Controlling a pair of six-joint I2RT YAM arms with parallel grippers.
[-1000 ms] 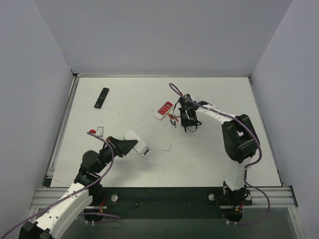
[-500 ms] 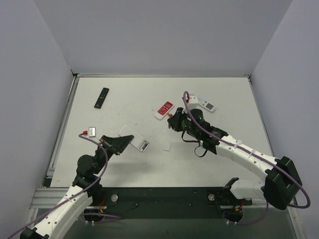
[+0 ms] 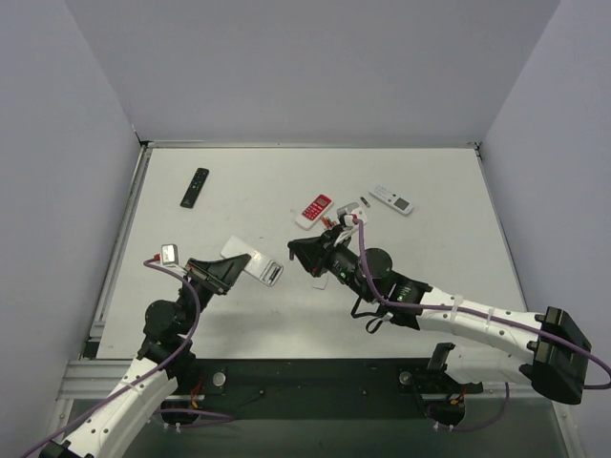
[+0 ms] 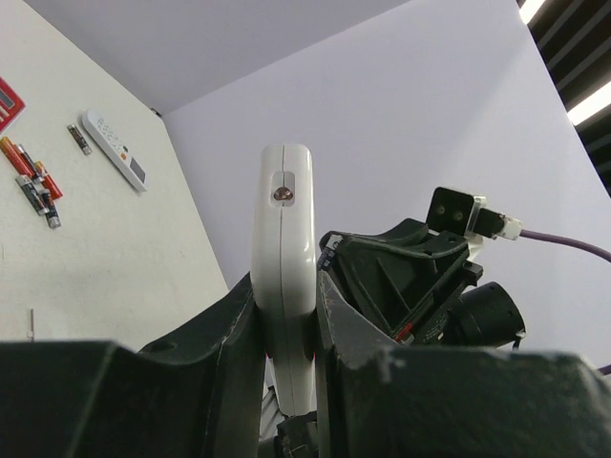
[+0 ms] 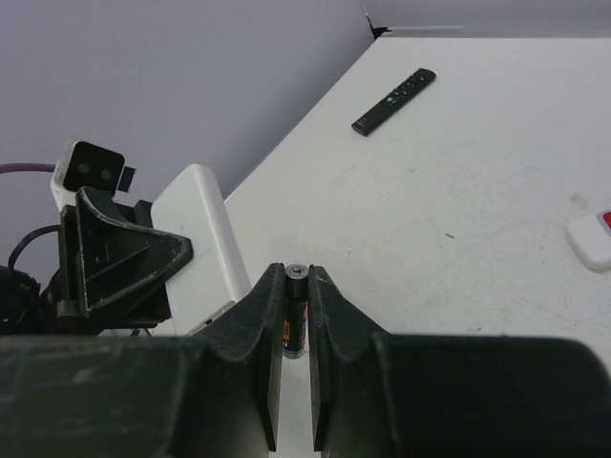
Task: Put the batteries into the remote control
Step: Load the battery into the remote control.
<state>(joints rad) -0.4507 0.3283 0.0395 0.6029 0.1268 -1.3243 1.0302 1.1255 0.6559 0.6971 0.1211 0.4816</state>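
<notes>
Now, left gripper (image 4: 284,329): clamped on small white rectangular plastic remote control (image 4: 284,229), held edge-on, raised off white surface (image 3: 430,267).
Right gripper (image 5: 292,286): closed on one slim dark-and-orange cylindrical battery (image 5: 294,329), near the remote control.
Spare batteries (image 4: 29,176): lying on the surface beside red-and-white remote (image 3: 313,210).

My left arm (image 3: 124,396) rises from its base with the elbow bent. The left gripper (image 4: 284,320) points rightward, its fingers clamped on the remote (image 4: 283,239). My right arm (image 3: 477,320) stretches raised and far leftward. The right gripper (image 5: 294,315) faces the left one and pinches a battery (image 5: 295,329), upright as far as I can judge.
</notes>
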